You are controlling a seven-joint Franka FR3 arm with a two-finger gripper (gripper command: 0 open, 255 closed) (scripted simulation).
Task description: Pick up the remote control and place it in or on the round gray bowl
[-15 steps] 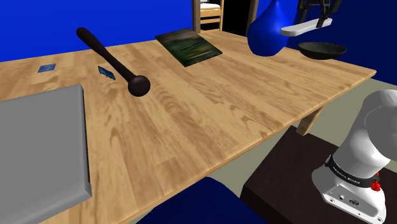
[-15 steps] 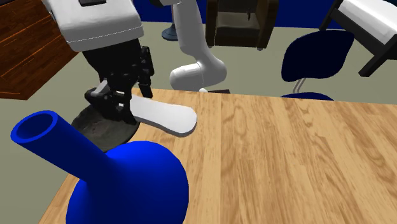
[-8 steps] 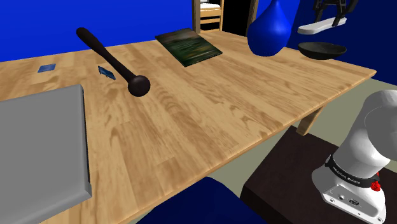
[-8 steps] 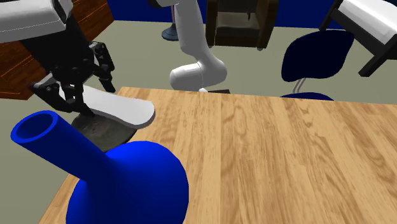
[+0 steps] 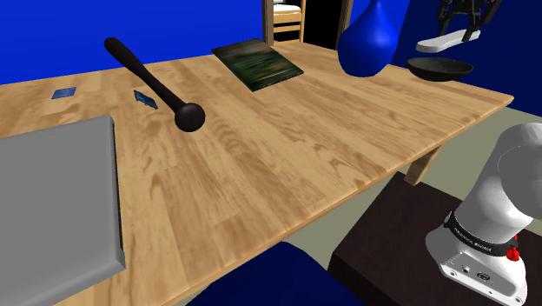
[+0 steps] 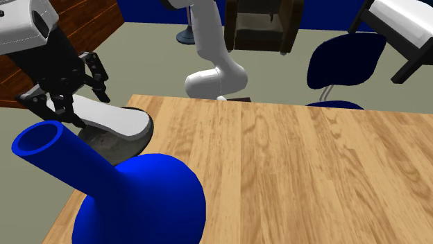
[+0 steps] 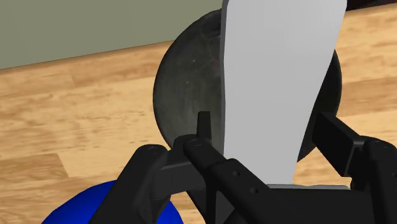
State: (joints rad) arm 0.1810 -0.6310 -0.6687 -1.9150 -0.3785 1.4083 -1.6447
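My black gripper [image 5: 463,24] is open around one end of the remote control [image 5: 443,42], a plain white flat bar level in the air. The remote hangs just above the round dark grey bowl [image 5: 440,68], which stands near the table's far right corner in the shoulder view. In the second exterior view the gripper [image 6: 75,104] has let go of the remote [image 6: 118,121] over the bowl [image 6: 114,145], without touching it. In the wrist view the fingers [image 7: 202,127] stand open around the remote [image 7: 280,76], and the bowl [image 7: 188,89] lies right beneath it.
A big blue vase [image 5: 368,39] stands close beside the bowl, and looms in the second exterior view [image 6: 118,194]. Further off on the wooden table [image 5: 261,165] are a dark book [image 5: 258,63], a black club [image 5: 152,83] and a grey slab [image 5: 52,200].
The gripper has carried the remote toward the shoulder view's right until it hangs over the bowl. The fingers have opened and let go of the remote.
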